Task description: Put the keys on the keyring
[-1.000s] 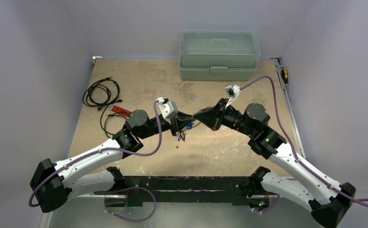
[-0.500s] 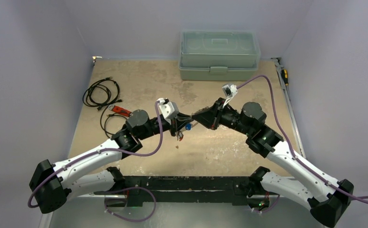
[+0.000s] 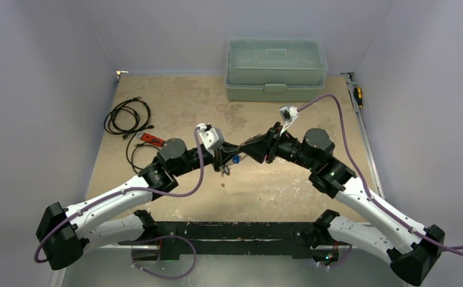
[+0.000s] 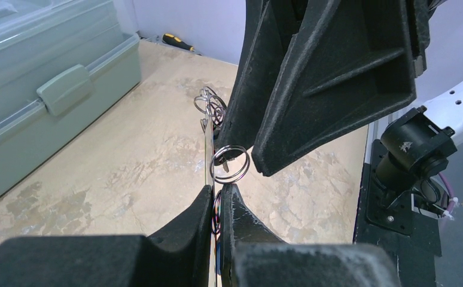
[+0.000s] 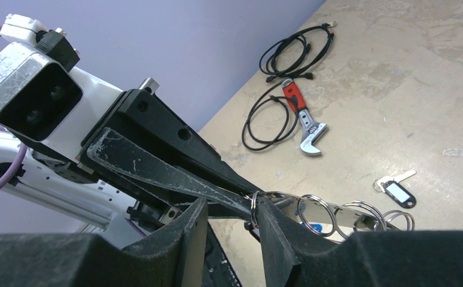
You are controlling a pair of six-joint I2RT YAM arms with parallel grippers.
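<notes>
Above the table's middle, my left gripper is shut on the keyring, a thin grey metal loop seen edge-on in the left wrist view. Several split rings hang along it, and keys with a blue tag dangle under it. My right gripper faces the left one tip to tip, its jaws open around the left fingertips. One small ring rests against its right finger. In the left wrist view that ring sits just past my shut left gripper. A key with a dark tag lies on the table.
A green toolbox stands at the back. A coiled black cable and a red-handled wrench lie at the left. A screwdriver lies along the right edge. Walls close in three sides.
My right gripper's jaws have opened and it has moved slightly left, closer onto the left gripper's tip. The left gripper has stayed shut on the keyring.
</notes>
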